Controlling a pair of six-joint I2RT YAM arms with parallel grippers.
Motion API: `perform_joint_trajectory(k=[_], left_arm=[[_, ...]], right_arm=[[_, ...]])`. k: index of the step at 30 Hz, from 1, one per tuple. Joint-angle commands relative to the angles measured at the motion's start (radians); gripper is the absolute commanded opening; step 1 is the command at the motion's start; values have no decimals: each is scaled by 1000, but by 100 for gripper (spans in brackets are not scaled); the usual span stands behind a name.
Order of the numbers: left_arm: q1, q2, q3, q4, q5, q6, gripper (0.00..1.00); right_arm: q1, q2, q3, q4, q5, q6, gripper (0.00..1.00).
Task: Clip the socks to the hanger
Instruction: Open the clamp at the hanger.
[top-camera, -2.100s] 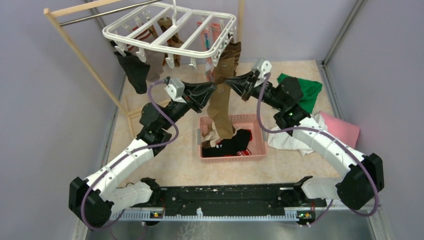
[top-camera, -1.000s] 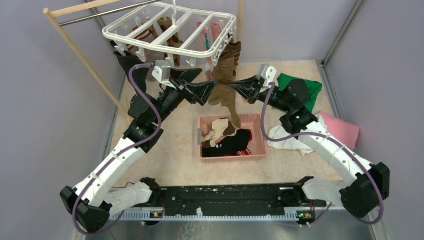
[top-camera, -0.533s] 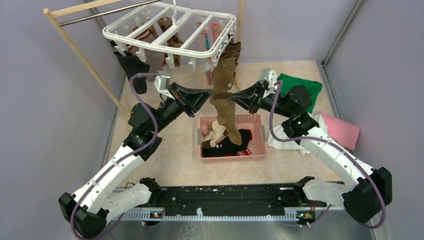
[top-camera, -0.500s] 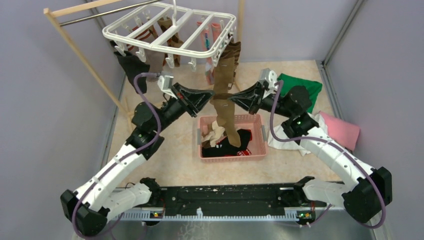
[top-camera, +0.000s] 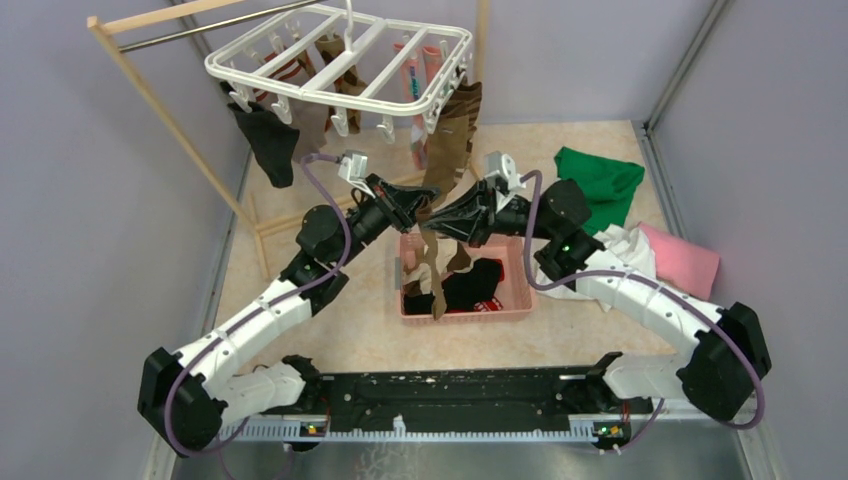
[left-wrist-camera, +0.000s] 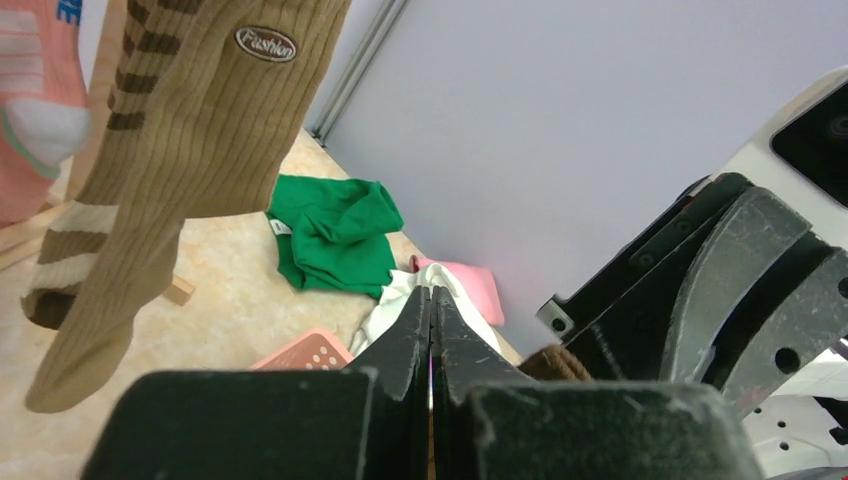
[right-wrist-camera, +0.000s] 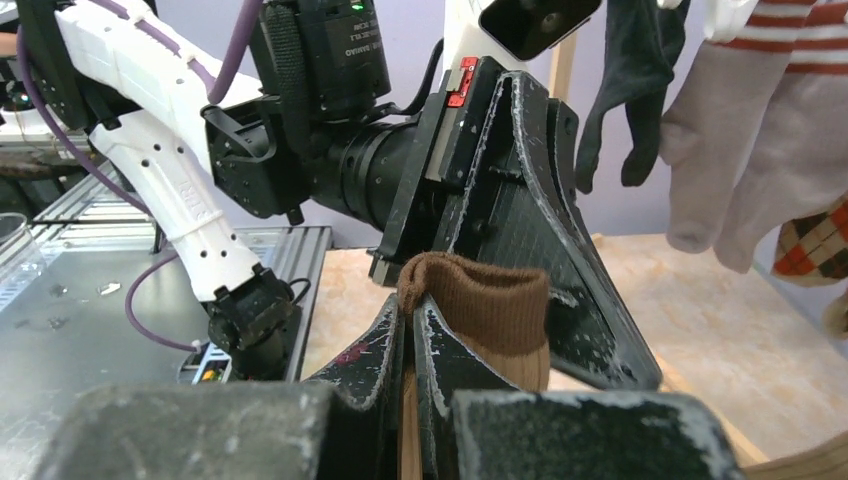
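**Top external view.** The hanger (top-camera: 345, 60) hangs at 11 o'clock with several socks already clipped. Just below it, near centre, the left gripper (top-camera: 420, 200) and right gripper (top-camera: 440, 213) meet almost nose to nose. The plain brown sock (top-camera: 430, 265) dangles from that meeting point, its toe reaching into the pink basket (top-camera: 465, 315) at 6 o'clock from the grippers. With the fingers this close together, a small misjudged move could knock one against the other.

**Left wrist view.** The left gripper's jaws are pressed fully together and nothing shows between them. The sock's brown cuff sits off at 4 o'clock, against the other gripper. If this pinch has indeed missed, the left arm cannot spread the cuff for a clip. A striped sock (left-wrist-camera: 180, 150) hangs at 10 o'clock and could be brushed on the way up.

**Right wrist view.** The right gripper's jaws are closed on the cuff, which bunches above the fingertips. This looks like the only hold, and a narrow one. A tug from the toe dragging in the basket could pull the sock free and drop it.
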Motion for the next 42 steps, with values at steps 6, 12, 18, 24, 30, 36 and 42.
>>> perform_joint_trajectory(k=[6, 12, 18, 24, 30, 36, 42], left_arm=[[-23, 29, 17, 81, 39, -30, 0], [-24, -48, 24, -112, -49, 69, 6], [-22, -284, 57, -478, -281, 192, 85], [-21, -366, 179, -605, -219, 194, 99], [-23, -181, 454, -614, 42, 127, 90], [-32, 43, 745, -755, 40, 78, 66], [-163, 250, 1095, -1034, -241, 160, 69]], right_arm=[[27, 58, 77, -40, 68, -25, 0], [-1, 0, 45, -104, 51, -79, 0], [-77, -130, -54, -127, 38, -117, 0], [-97, -189, -108, -131, 68, -124, 0], [-98, -193, -126, -106, 103, -111, 0], [-106, -195, -128, -101, 127, -113, 0], [-115, -205, -133, -100, 144, -120, 0]])
